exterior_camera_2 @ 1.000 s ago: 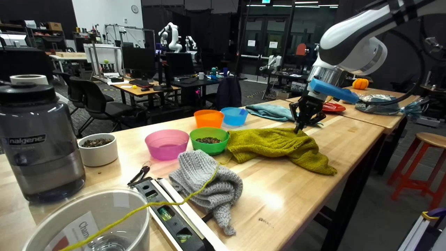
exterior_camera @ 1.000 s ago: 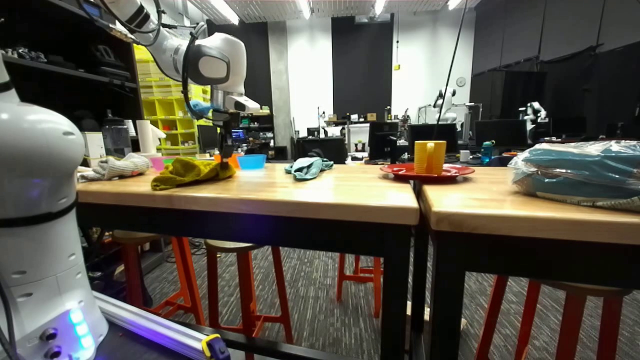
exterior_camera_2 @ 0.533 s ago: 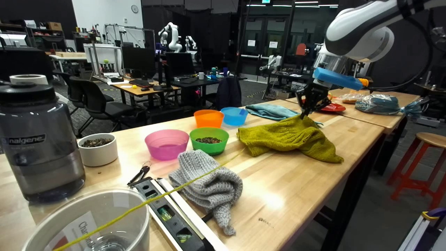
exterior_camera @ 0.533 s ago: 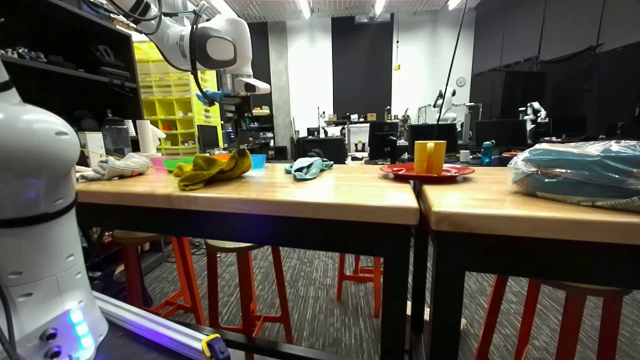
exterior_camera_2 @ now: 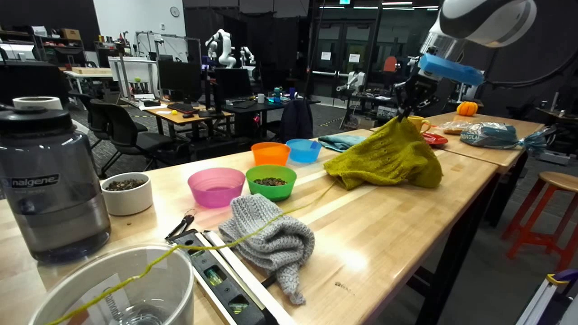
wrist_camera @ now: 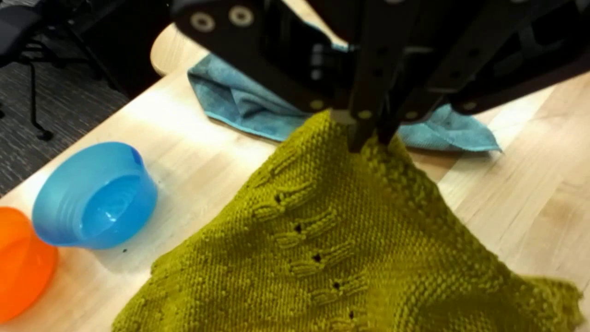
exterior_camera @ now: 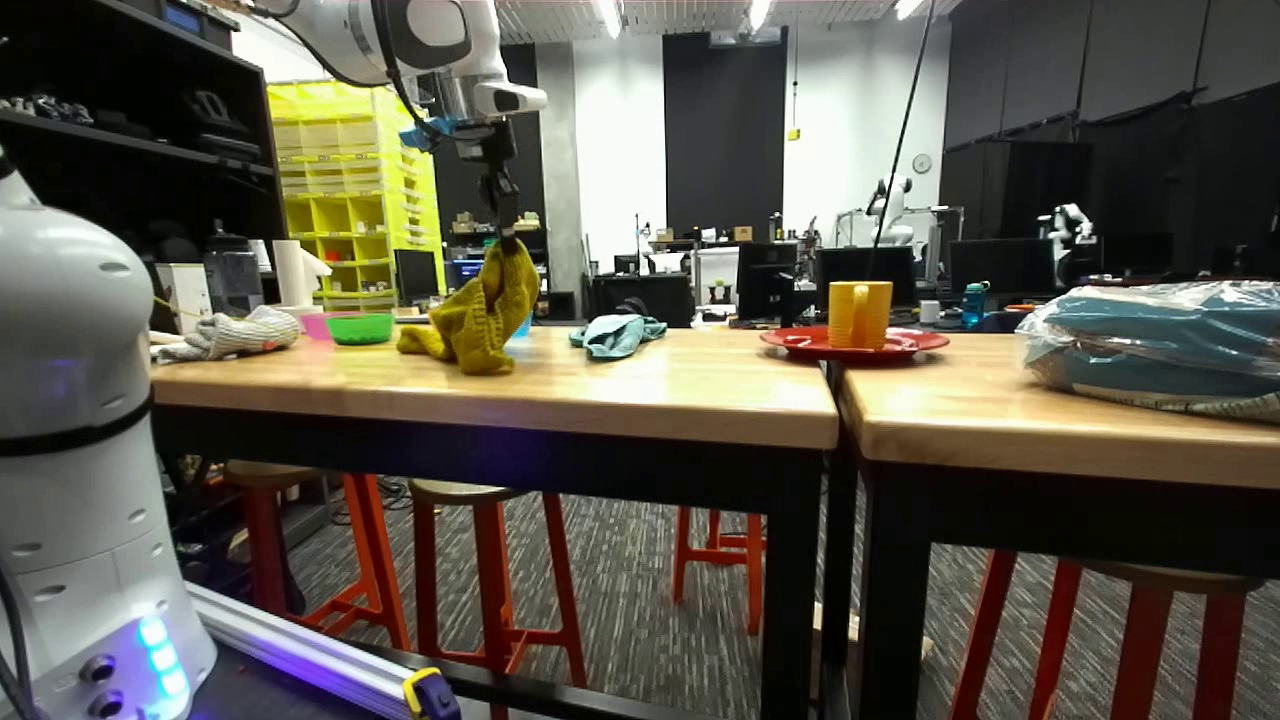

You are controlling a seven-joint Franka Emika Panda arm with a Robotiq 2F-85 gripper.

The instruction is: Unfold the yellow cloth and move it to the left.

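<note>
Your wrist view crops the orange bowl (wrist_camera: 24,263) and yellow cloth (wrist_camera: 364,240), whose peak the gripper (wrist_camera: 371,141) probably hides.

"nalgene" on btl (exterior_camera_2: 54,207); label (exterior_camera_2: 119,301) on tub (exterior_camera_2: 181,289), txt on bag (exterior_camera_2: 490,135) partly legible.

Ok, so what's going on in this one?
A Robotiq gripper on a Franka Panda arm pinches the mustard-yellow knit cloth, with the gripped part raised above the wooden table and the lower folds apparently resting on the wood. The cloth hangs tent-like, not yet spread flat. A teal cloth and a blue bowl are on the same table.
</note>
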